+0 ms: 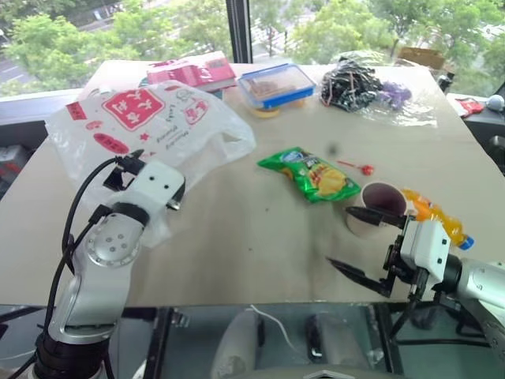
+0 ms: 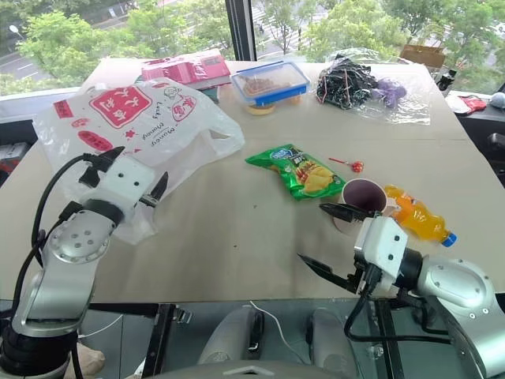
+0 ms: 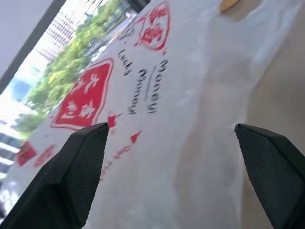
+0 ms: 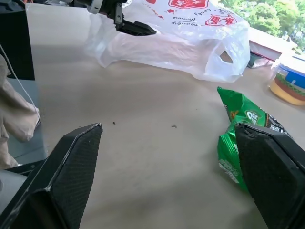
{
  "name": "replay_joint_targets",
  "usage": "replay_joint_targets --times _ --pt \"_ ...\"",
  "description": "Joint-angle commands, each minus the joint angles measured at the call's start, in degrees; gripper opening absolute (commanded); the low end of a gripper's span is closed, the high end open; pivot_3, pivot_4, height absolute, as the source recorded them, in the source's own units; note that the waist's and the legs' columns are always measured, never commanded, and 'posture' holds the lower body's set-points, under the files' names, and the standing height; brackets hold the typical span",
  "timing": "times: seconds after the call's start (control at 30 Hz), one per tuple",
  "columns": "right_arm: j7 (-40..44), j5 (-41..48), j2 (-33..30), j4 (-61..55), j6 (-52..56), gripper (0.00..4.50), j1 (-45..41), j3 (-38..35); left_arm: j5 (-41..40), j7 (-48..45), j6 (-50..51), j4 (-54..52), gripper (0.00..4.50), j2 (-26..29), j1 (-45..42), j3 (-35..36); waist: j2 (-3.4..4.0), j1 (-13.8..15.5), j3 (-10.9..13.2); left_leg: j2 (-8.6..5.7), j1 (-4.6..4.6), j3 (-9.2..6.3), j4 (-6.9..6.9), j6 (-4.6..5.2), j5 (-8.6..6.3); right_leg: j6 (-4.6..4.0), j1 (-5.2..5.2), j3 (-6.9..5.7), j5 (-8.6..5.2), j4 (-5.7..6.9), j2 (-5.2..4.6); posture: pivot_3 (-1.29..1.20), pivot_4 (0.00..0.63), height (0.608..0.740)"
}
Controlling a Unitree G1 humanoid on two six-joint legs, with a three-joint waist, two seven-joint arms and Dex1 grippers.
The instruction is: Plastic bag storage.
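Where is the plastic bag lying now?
The plastic bag lies on the table's left side, just ahead of the open left claw, beside the pink box.

Both silver-white robot arms reach forward, level: the left gripper (image 2: 140,183) with black jaws spread wide, the right gripper (image 1: 357,243) angled leftward, jaws likewise parted, holding nothing.

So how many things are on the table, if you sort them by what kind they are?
Bags and wrappers: 3, the plastic bag, green snack packet, clear plastic sheet
Boxes: 2, red box, blue-lidded container
Drink things: 2, mug, orange bottle
Lollipop: 1
Total: 8
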Motion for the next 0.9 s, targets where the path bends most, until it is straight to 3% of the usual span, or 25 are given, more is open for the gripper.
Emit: replay_joint_targets --times 0.03,0.53,0.77,0.9 --pt "-0.7 0.4 -0.4 -1.0 0.0 4.50 -1.1 -0.3 2.9 -0.6 4.1 -0.1 4.45 0.4 -2.2 -1.1 0.00 0.0 0.0 0.01 0.00 -0.03 -0.01 0.00 0.00 0.00 0.00 -0.02 0.00 0.01 0.01 0.00 0.150 0.740" --pt "-4.6 -1.9 -0.2 -3.3 0.2 4.50 1.1 0.1 9.3 -4.2 8.2 14.6 4.45 3.9 -16.0 -11.0 -0.02 0.0 0.0 -0.02 0.00 -0.04 0.01 0.00 0.00 0.00 0.00 -0.02 0.01 0.05 0.01 0.00 0.150 0.740" --pt "-5.9 -2.5 -0.2 -3.9 0.7 4.50 1.8 -0.3 8.8 -7.6 15.6 7.1 4.45 -0.2 -16.6 -12.9 -0.05 0.0 0.0 -0.05 -0.05 -0.02 0.04 0.01 0.00 0.08 0.00 0.02 0.07 0.06 -0.01 0.00 0.150 0.740" --pt "-5.9 -2.8 -0.4 -3.9 0.6 4.50 2.0 -0.1 13.6 -6.5 19.0 4.1 4.45 1.1 -14.8 -15.1 -0.04 -0.2 0.0 -0.04 -0.02 -0.04 0.04 0.01 0.00 0.19 0.00 0.01 0.13 0.08 0.02 0.00 0.150 0.740"
